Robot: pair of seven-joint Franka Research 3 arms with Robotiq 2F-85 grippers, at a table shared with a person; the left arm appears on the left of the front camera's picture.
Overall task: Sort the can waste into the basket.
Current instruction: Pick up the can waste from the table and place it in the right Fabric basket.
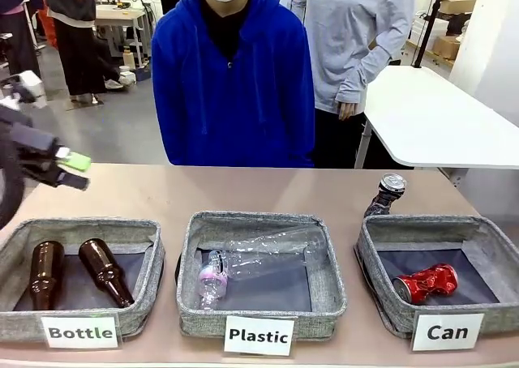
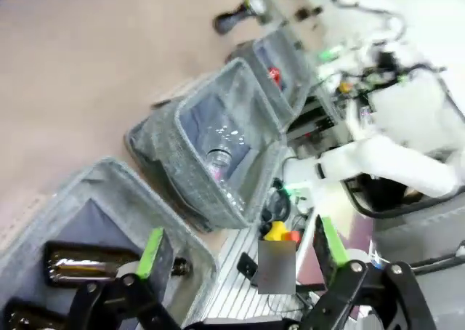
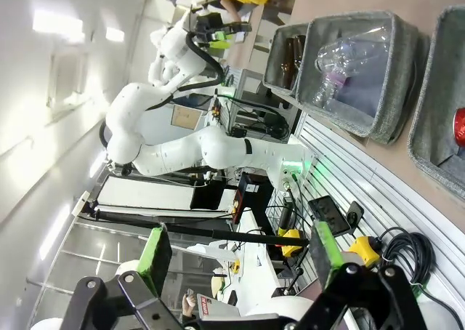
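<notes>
The grey "Can" basket [image 1: 379,232] sits at the front right with a crushed red can [image 1: 426,283] lying on its dark floor. A dark crushed can [image 1: 388,194] stands on the table just behind that basket's far left corner. My left gripper [image 1: 79,172] hovers open over the table's left edge, above the "Bottle" basket and far from both cans. Its wrist view has the open left gripper [image 2: 240,250] low in frame, with the Can basket [image 2: 290,90], the red can [image 2: 274,74] and the dark can [image 2: 236,16] far off. My right gripper [image 3: 241,250] is open and holds nothing, off the table's near side.
The "Bottle" basket [image 1: 154,250] holds two brown bottles [image 1: 105,272]. The "Plastic" basket [image 1: 188,283] in the middle holds a clear plastic bottle [image 1: 259,258]. A person in a blue hoodie [image 1: 231,84] stands at the far side. A white table [image 1: 438,117] is at the back right.
</notes>
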